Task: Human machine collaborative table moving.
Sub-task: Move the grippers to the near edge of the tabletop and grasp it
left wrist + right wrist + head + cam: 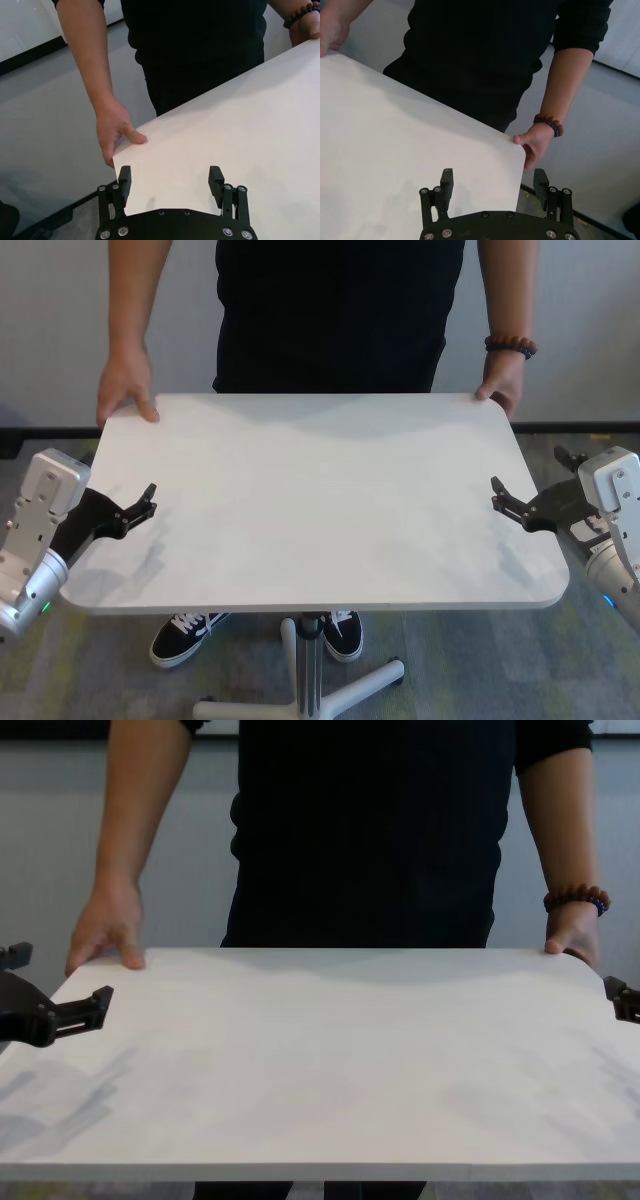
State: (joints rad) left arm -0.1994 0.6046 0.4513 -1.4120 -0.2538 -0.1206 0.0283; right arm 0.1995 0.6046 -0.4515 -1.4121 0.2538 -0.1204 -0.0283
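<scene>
The white table [320,500] stands in front of me on a slim metal pole [311,660]. The human [335,310], in a black top, stands at its far side and grips both far corners, with one hand [125,390] on the left. The other hand [503,388] wears a brown bead bracelet [511,343]. My left gripper [148,502] is open at the table's left edge, its fingertips over the top, as the left wrist view [170,182] shows. My right gripper [497,495] is open at the right edge; in the right wrist view [493,181] it is near the far corner.
The table's white base legs [360,690] spread over grey carpet below the near edge. The person's black-and-white sneakers [185,635] stand under the tabletop. A pale wall with a dark baseboard [585,426] runs behind the person.
</scene>
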